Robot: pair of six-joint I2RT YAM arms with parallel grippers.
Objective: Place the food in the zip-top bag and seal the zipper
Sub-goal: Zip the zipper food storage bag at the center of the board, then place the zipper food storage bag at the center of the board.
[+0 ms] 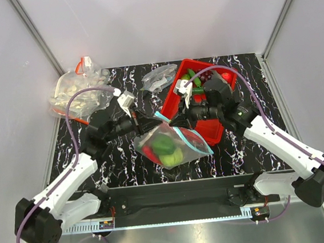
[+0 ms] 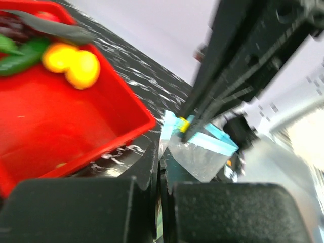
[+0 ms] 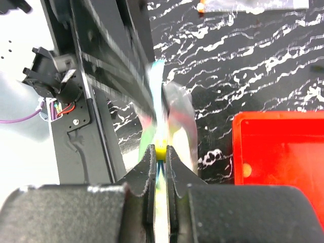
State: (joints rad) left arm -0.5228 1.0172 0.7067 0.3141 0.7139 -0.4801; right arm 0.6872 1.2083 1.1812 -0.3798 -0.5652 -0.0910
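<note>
The zip-top bag [image 1: 178,136] hangs between my two grippers above the table. It holds the dark green bell pepper [image 1: 163,143], the lime-green fruit [image 1: 174,155] and the red chilli [image 1: 147,151]. The teal zipper [image 1: 193,139] runs along its right edge and also shows in the left wrist view [image 2: 215,143]. My left gripper [image 1: 151,124] is shut on the bag's top corner [image 2: 162,159]. My right gripper [image 1: 171,122] is shut on the zipper's small yellow slider [image 3: 160,151], right next to the left gripper. The slider also shows in the left wrist view [image 2: 185,124].
A red bin [image 1: 205,127] with more toy food stands behind and right of the bag, also in the left wrist view [image 2: 61,116]. A clear bag of white round pieces [image 1: 79,96] lies at the back left. A small clear packet [image 1: 159,77] lies at the back middle.
</note>
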